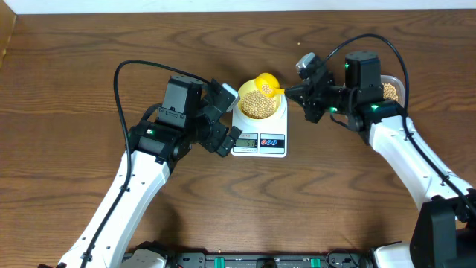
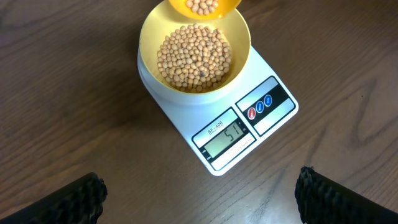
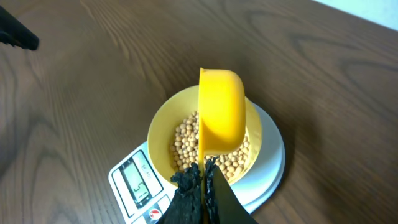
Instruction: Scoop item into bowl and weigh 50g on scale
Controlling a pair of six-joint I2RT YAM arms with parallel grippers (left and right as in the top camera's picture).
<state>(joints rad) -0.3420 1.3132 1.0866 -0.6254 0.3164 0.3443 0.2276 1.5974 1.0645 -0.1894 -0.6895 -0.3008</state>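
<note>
The left gripper hovers just left of the scale, its fingers wide apart and holding nothing. The scale stands on the desk and carries the bowl, well filled with beans; its display reads 51. Over the bowl hangs the yellow scoop, a few beans inside, its handle clamped in the right gripper.

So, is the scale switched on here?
On: the display on the scale shows digits, reading 51.
</note>
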